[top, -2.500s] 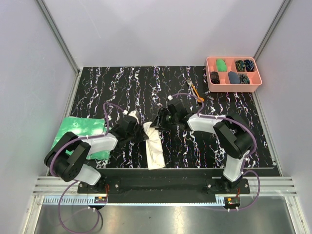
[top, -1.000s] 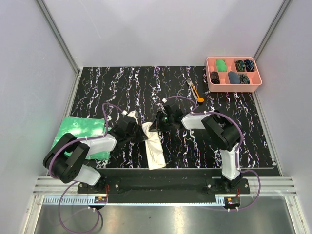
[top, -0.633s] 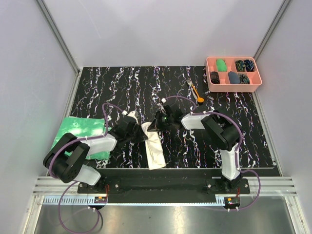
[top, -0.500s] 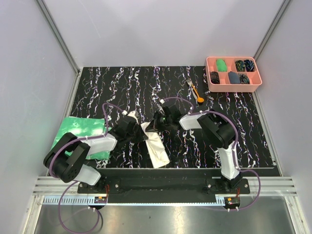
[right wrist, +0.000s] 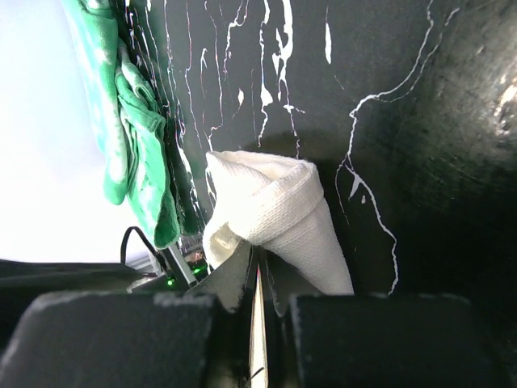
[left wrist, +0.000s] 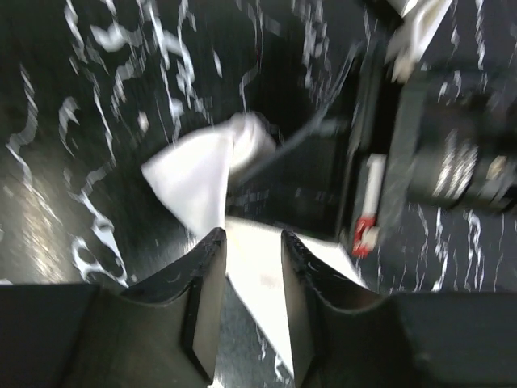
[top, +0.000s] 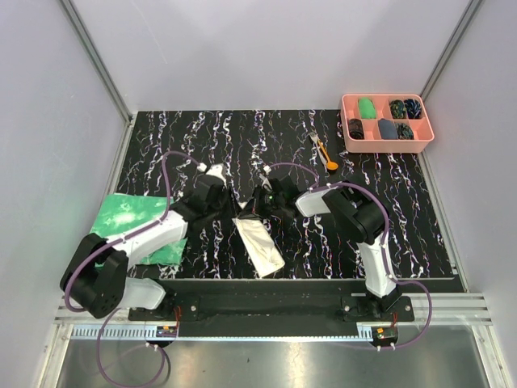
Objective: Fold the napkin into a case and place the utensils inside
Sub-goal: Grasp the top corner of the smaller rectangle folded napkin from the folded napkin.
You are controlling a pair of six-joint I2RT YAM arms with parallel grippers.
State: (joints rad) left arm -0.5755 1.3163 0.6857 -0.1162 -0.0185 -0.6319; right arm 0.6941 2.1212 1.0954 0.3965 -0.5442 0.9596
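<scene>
The cream-white napkin (top: 260,245) lies as a narrow folded strip slanting toward the front edge, its upper end lifted. My right gripper (top: 254,210) is shut on that upper end. In the right wrist view the cloth (right wrist: 279,206) bunches into a cone right at the pinched gripper (right wrist: 258,271). My left gripper (top: 229,208) hovers just left of that end. In the left wrist view it (left wrist: 252,236) stands open, with the napkin (left wrist: 194,182) under the gap and touching neither finger. The utensils, a fork (top: 314,138) and an orange spoon (top: 330,165), lie at the back right.
A pink compartment tray (top: 346,121) with small dark and green items sits at the back right corner. A green-and-white mottled cloth (top: 129,222) lies at the left edge, partly under the left arm, and shows in the right wrist view (right wrist: 129,145).
My left gripper has opened, let go of the napkin and risen a little. The right gripper has shut on the napkin's upper end, and the strip's near end swung to the right.
</scene>
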